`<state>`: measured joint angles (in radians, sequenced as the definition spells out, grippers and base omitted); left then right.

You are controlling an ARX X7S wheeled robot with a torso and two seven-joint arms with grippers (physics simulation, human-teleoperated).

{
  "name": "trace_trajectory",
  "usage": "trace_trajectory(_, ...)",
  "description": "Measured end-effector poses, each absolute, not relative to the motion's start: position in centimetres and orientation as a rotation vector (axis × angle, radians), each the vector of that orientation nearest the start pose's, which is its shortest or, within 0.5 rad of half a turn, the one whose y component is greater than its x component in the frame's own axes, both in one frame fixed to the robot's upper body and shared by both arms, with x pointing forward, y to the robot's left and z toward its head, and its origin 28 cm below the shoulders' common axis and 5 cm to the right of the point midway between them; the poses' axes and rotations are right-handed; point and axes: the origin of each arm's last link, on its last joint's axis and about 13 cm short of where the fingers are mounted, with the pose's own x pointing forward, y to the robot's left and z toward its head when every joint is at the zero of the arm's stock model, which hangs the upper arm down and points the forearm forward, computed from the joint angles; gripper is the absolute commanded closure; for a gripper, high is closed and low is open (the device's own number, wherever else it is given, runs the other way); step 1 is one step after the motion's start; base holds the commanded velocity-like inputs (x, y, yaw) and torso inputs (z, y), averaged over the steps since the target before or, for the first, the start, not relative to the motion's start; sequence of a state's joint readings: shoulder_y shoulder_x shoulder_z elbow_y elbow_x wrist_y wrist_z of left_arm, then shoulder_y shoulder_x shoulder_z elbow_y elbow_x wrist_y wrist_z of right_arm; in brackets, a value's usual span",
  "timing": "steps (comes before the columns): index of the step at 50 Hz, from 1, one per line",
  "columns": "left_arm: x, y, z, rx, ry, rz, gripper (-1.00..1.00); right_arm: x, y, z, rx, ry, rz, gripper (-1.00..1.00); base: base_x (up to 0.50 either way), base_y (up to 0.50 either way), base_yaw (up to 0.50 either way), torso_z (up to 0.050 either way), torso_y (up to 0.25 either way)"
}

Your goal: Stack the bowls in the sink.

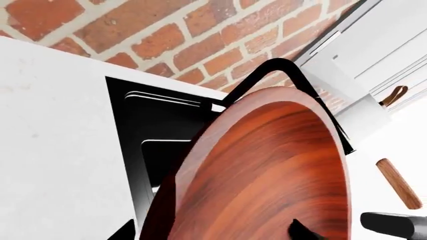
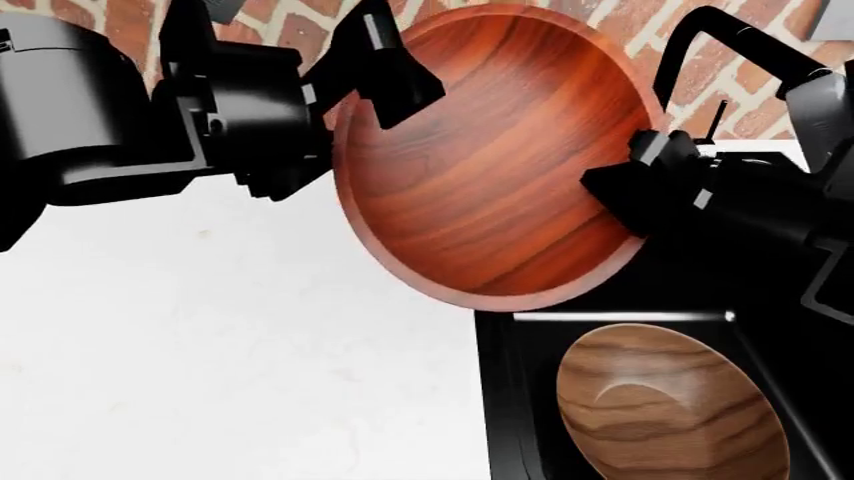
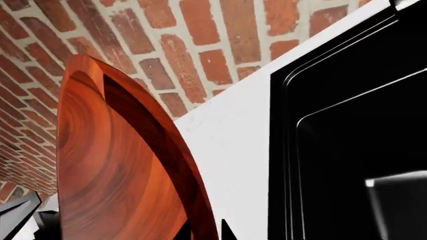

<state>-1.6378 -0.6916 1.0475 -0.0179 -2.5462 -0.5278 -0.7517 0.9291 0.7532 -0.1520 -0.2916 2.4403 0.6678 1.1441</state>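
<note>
The glossy reddish-brown bowl [image 2: 494,160] hangs tilted on edge in the air, above the white counter and the back left corner of the black sink [image 2: 501,400]. My left gripper [image 2: 374,70] is open around its upper left rim. My right gripper [image 2: 625,178] is shut on its right rim. The left wrist view shows this bowl [image 1: 267,170] between my left gripper's [image 1: 215,232] fingertips. The right wrist view shows its rim [image 3: 120,165] in my right gripper [image 3: 203,231]. The light walnut bowl [image 2: 667,405] lies upright in the sink. The drain is hidden.
The black angular faucet [image 2: 721,40] rises behind the sink by the brick wall [image 2: 120,20]. White counter [image 2: 227,350] lies left of the sink. In the left wrist view a white cabinet [image 1: 387,50] and a wooden handle [image 1: 399,182] show beyond the faucet [image 1: 293,70].
</note>
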Motion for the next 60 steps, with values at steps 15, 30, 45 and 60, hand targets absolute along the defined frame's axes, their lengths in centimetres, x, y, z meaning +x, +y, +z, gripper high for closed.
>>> trace_trajectory(15,26.2,20.6,36.9,-0.558,0.549,-0.575,-1.0,21.9,-16.0,31.4,0.736,0.452,0.33,1.0,0.0,0.0,0.0,0.0,0.0)
trace_trajectory(30,25.4,21.6,37.7,-0.552,0.514,-0.54,-1.0,20.8,-17.4,31.2,0.73,0.447,0.251,1.0,0.0,0.0,0.0,0.0,0.001)
trace_trajectory(45,25.4,21.9,38.2,-0.554,0.487,-0.531,-1.0,18.9,-18.9,30.5,0.731,0.458,0.152,1.0,0.0,0.0,0.0,0.001,0.001)
trace_trajectory(60,25.7,21.8,38.4,-0.556,0.477,-0.542,-1.0,17.0,-20.4,29.6,0.739,0.466,0.046,1.0,0.0,0.0,0.0,0.0,0.0)
